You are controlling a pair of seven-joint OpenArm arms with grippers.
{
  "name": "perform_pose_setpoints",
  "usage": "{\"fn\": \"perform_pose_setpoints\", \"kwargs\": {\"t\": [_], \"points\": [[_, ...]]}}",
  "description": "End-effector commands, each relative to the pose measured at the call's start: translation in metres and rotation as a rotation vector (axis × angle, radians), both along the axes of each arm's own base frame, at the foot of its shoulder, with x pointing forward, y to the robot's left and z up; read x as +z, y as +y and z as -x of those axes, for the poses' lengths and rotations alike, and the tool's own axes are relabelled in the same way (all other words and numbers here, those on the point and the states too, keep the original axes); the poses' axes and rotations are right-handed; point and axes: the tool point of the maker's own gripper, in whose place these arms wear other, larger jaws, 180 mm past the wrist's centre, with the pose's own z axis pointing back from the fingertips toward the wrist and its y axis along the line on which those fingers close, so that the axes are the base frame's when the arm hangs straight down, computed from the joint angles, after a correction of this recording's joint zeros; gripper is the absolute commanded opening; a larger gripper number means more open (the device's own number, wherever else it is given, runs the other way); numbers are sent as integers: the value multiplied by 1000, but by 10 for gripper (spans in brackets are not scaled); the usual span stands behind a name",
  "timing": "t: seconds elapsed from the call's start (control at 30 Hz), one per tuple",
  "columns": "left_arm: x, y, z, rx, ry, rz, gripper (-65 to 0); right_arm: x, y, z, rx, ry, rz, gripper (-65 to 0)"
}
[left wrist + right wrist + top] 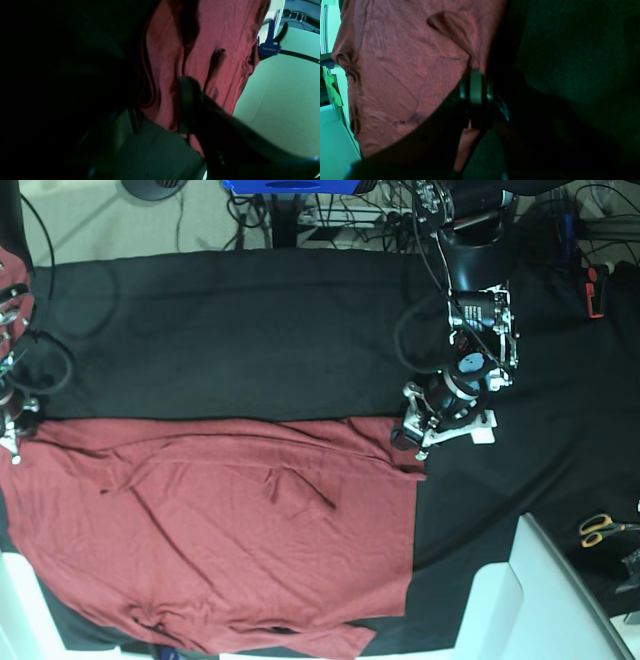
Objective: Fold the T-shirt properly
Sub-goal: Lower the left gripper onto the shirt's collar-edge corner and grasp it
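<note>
My T-shirt (220, 540) lies spread out on the black cloth (250, 330) that covers my worktop. In the base view the red shirt fills the lower left part, from about 9 o'clock round to 6 o'clock. It is mostly flat, with soft wrinkles and one small raised fold near its middle. Its bottom edge hangs close to the front rim of the worktop.

My left end effector (418, 438) sits at the shirt's top corner, toward 3 o'clock from the shirt's middle. It touches the cloth edge there. In my left wrist view one dark finger (190, 100) lies over the red fabric (220, 50). This end effector stands a little open and does not have the shirt pinched.

My right end effector (14, 442) is at the far 9 o'clock edge of the base view, at the shirt's other top corner. In my right wrist view its fingers (476, 90) are pressed together, and red fabric (402, 75) runs in between them. So it is closed and gripping the T-shirt at that corner.

A pair of scissors (603, 527) with yellow handles lies on the worktop at about 4 o'clock, well apart from the shirt. A blue clamp (270, 47) shows past the shirt's edge in my left wrist view.
</note>
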Motion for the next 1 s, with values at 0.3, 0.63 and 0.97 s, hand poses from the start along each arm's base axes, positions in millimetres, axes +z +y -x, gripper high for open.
{"fn": "perform_pose_setpoints", "kwargs": {"t": [0.3, 0.63, 0.97], "points": [[5, 0, -8, -3, -13, -15, -650, 16, -15, -10, -7, -33, 37, -638], [5, 1, -7, 1, -13, -10, -650, 23, -33, 3, -52, -53, 35, -269], [7, 4, -8, 3, -18, -14, -650, 24, -55, 12, -172, -36, 80, -288]]}}
